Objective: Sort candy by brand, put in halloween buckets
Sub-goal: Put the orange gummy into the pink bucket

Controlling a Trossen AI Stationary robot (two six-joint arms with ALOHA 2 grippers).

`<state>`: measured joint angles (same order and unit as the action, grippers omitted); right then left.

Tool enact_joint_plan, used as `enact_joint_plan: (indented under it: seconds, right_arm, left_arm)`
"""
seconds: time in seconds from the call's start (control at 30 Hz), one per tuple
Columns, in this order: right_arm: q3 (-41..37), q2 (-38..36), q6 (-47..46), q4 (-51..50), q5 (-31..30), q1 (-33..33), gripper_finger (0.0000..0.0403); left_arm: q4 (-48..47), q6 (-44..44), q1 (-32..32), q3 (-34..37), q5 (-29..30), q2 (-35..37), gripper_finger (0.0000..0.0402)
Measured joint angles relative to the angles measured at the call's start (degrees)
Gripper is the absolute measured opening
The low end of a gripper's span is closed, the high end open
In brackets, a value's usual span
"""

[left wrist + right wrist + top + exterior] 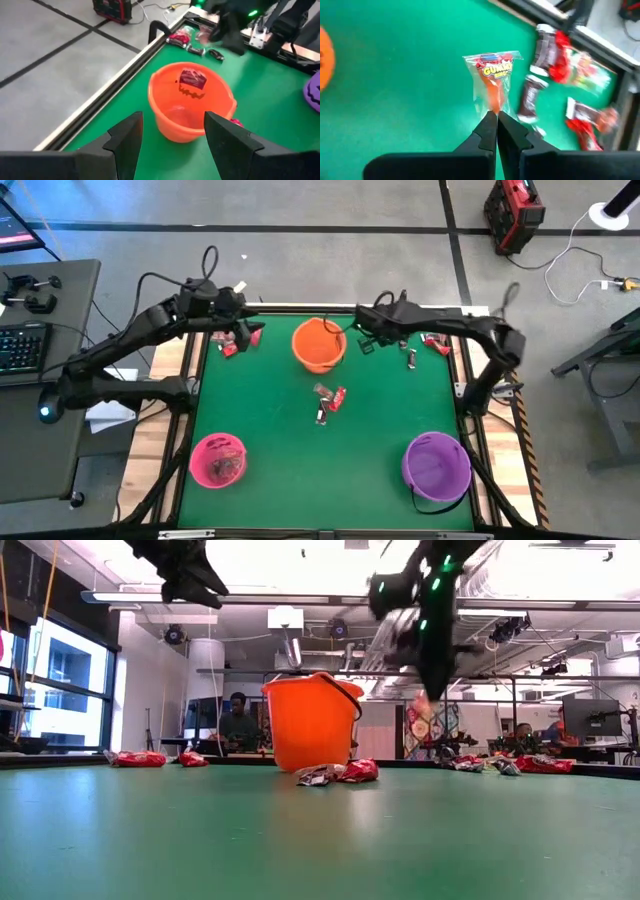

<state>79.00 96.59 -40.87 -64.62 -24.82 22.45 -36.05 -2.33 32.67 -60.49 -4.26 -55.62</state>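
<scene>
The orange bucket (320,345) stands upright at the table's far middle, and a red-wrapped piece (192,79) shows at its far inner wall. My left gripper (245,332) is open and empty, up in the air left of that bucket; the bucket shows between its fingers in the left wrist view (172,132). My right gripper (365,343) is just right of the orange bucket. It is shut on a clear gummy packet (495,80) with a red top. The pink bucket (218,460) and the purple bucket (437,465) stand near the front edge. My right gripper pinches one end of the clear gummy packet (493,105) between its two fingers, and the rest of the packet reaches out past the fingertips. In the low view the packet (424,718) hangs below the fingers, lifted clear of the table.
A few loose pieces (328,400) lie mid-table. Red pieces (232,345) lie at the far left. Red and dark pieces (555,55) lie at the far right by the table's edge, and one dark piece (410,360) lies apart from them. People sit in the room beyond (238,720).
</scene>
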Motion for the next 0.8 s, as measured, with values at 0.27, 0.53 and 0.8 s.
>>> enact_joint_plan:
  seconds: [0.27,0.53,0.8]
  right_arm:
    - [0.00,-12.15,-4.18,1.61,-0.70,-8.39,0.0000]
    - [-1.15,-12.26,10.56,29.86,13.91,-20.14,0.0000]
    - [-3.06,0.97,17.77,63.31,18.71,-31.05,0.0000]
  left_arm:
    - [-0.05,-1.45,-0.09,0.00,-0.38,-0.88,0.0200]
    - [6.10,-14.64,-4.70,0.00,-8.39,0.94,0.0200]
    - [14.92,-28.23,-16.25,0.00,-6.12,3.27,0.0200]
